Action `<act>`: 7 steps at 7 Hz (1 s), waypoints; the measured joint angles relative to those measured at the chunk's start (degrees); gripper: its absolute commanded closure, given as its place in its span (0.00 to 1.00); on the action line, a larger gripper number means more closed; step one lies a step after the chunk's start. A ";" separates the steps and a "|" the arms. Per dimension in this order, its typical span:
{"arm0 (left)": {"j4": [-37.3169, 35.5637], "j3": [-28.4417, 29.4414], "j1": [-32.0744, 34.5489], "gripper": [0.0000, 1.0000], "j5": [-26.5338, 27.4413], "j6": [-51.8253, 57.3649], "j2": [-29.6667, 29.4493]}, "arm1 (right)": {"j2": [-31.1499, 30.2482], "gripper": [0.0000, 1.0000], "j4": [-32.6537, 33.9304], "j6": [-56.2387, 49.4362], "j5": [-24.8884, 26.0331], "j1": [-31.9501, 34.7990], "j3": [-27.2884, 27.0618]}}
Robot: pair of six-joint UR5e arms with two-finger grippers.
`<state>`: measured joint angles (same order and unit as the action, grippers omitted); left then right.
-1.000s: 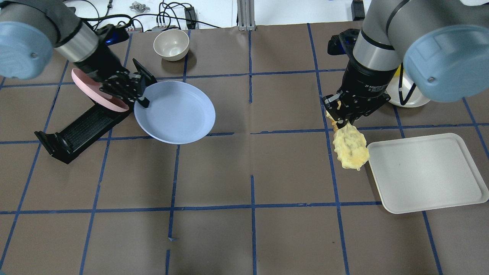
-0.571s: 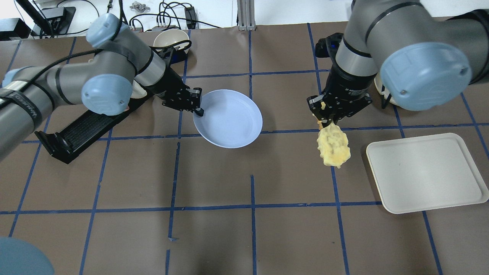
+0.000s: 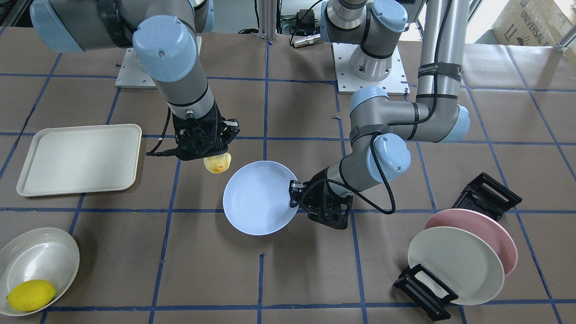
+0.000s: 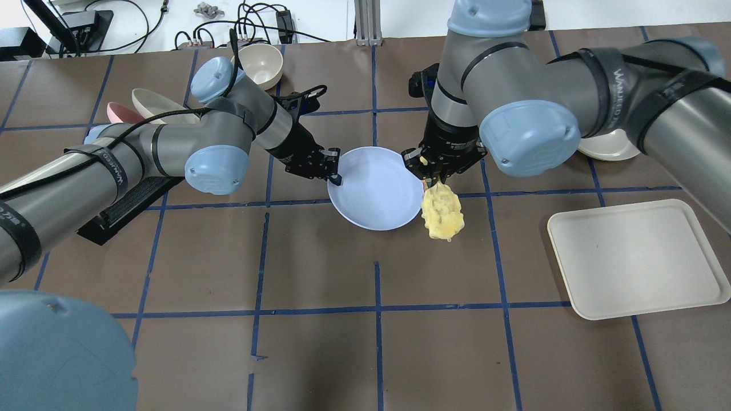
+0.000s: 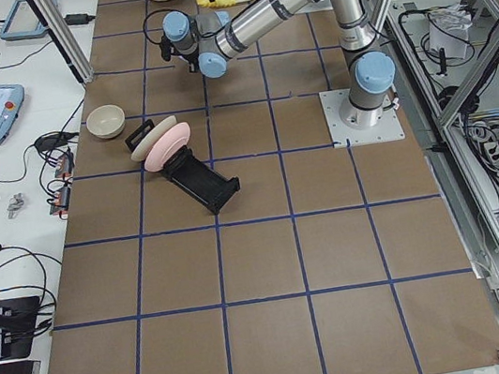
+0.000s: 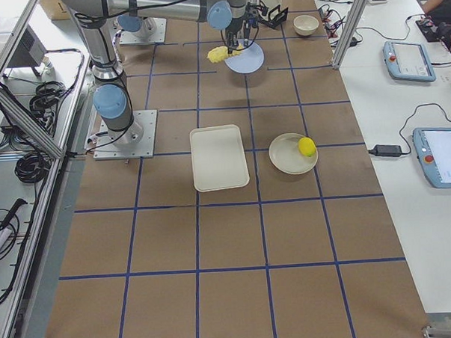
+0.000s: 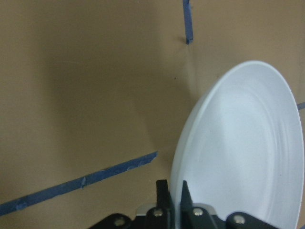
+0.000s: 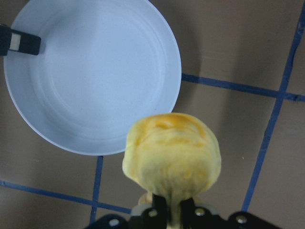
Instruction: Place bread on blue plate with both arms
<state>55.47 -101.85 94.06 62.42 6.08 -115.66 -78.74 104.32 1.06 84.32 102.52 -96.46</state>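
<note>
The blue plate [image 4: 374,194] hangs tilted above the middle of the table; it also shows from the front [image 3: 256,198] and in both wrist views [image 7: 238,157] [image 8: 90,76]. My left gripper [image 4: 336,177] is shut on the plate's left rim [image 3: 292,191]. My right gripper [image 4: 429,180] is shut on the upper end of the bread [image 4: 441,211], which hangs down just right of the plate's edge. From the front the bread's golden-brown end [image 3: 217,163] pokes out under the gripper. In the right wrist view the bread [image 8: 171,152] hangs beside the plate's rim.
A white tray [image 4: 637,257] lies at the right. A cream bowl [image 3: 38,265] holds a lemon [image 3: 30,294]. A black rack [image 3: 450,265] holds a pink plate [image 3: 492,236] and a cream plate [image 3: 454,265]. A small bowl [image 4: 261,64] stands at the back.
My left arm has carried the blue plate rightward toward the centre. My right arm has carried the bread leftward, so it now hangs beside the plate's right edge.
</note>
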 measured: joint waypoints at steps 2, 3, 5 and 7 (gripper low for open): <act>-0.79 -0.36 0.34 0.00 0.23 -0.78 -0.56 | 6.13 0.84 3.33 -0.02 -0.03 0.60 3.30; -0.79 -0.20 0.10 0.00 0.52 -1.75 -0.02 | 9.65 0.84 4.24 0.08 0.02 1.04 5.91; 1.07 0.49 -2.04 0.00 3.24 -2.47 3.63 | 16.41 0.82 5.43 1.63 0.26 2.63 11.07; 7.07 0.94 -3.71 0.00 10.27 -2.54 9.65 | 21.01 0.10 8.39 3.89 0.82 4.03 12.74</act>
<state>62.54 -100.91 90.35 72.69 3.55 -106.01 -57.73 112.70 4.95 85.14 106.54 -83.73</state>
